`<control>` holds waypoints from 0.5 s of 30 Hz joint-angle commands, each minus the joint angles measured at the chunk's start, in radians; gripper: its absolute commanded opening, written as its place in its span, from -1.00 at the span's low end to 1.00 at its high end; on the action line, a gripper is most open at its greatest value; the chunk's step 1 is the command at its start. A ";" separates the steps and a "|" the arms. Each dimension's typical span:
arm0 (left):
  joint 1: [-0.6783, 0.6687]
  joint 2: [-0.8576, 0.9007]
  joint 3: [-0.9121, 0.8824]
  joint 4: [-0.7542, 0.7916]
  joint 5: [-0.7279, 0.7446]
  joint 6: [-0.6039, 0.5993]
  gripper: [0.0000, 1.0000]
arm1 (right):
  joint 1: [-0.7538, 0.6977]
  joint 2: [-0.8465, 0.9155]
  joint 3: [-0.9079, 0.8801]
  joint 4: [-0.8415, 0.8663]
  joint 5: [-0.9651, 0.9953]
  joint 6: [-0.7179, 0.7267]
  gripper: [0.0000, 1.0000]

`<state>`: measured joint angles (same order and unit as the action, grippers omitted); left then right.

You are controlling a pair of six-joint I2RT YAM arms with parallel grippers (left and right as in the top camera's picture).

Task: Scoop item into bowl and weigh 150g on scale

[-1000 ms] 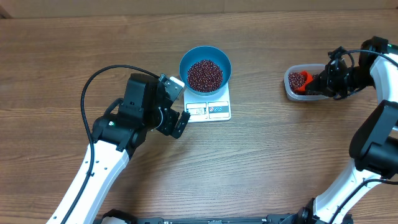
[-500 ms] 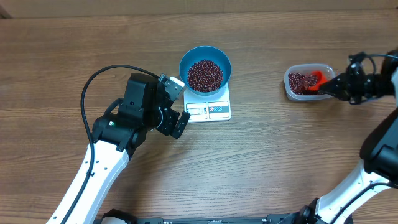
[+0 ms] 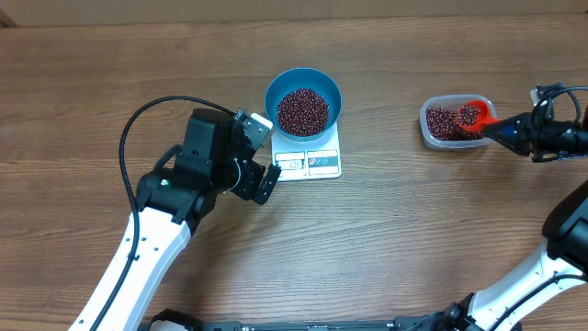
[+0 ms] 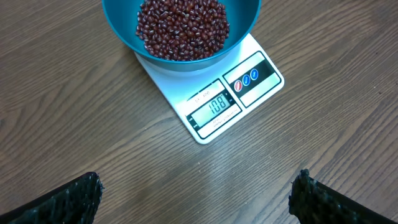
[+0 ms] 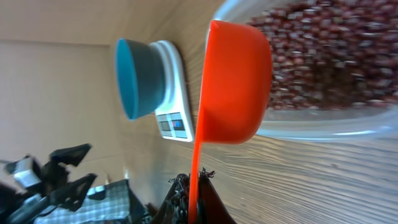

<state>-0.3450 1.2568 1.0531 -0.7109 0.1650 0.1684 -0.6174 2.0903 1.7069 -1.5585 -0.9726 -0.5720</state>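
You've got the wooden bench point(image 3: 92, 74) under everything. Your left tool point(image 3: 266, 154) hangs empty with its fingers spread wide, just beside the near-left corner of the scale point(image 3: 317, 162). The scale sits mid-bench toward the far edge, and its display reads 108. The blue bowl point(image 3: 272, 99) stands on its far half. Toward the right edge is the clear tub point(image 3: 424, 129). Your right tool point(image 3: 510, 131) is clamped on the handle of the red scoop point(image 3: 471, 114), whose loaded cup sits over the tub's right end. Beans point(image 3: 302, 110) heap the bowl, and more lie in the tub.

Clear plastic tub point(image 3: 428, 138) on wooden table point(image 3: 386, 239), orange scoop point(image 5: 233, 87) just above the tub
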 commanded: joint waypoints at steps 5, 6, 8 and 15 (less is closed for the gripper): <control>0.004 -0.008 -0.003 0.001 0.011 0.019 0.99 | 0.010 0.003 -0.004 -0.114 -0.199 -0.223 -0.93; 0.004 -0.008 -0.003 0.001 0.011 0.019 0.99 | 0.014 0.003 -0.004 -0.117 -0.217 -0.223 -0.92; 0.004 -0.008 -0.003 0.001 0.011 0.019 0.99 | 0.027 0.003 -0.004 -0.116 -0.247 -0.223 -0.93; 0.004 -0.008 -0.003 0.001 0.011 0.019 0.99 | 0.138 0.003 -0.004 -0.098 -0.347 -0.222 -0.93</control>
<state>-0.3450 1.2568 1.0531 -0.7109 0.1650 0.1684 -0.5339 2.0903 1.7069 -1.6650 -1.2263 -0.7681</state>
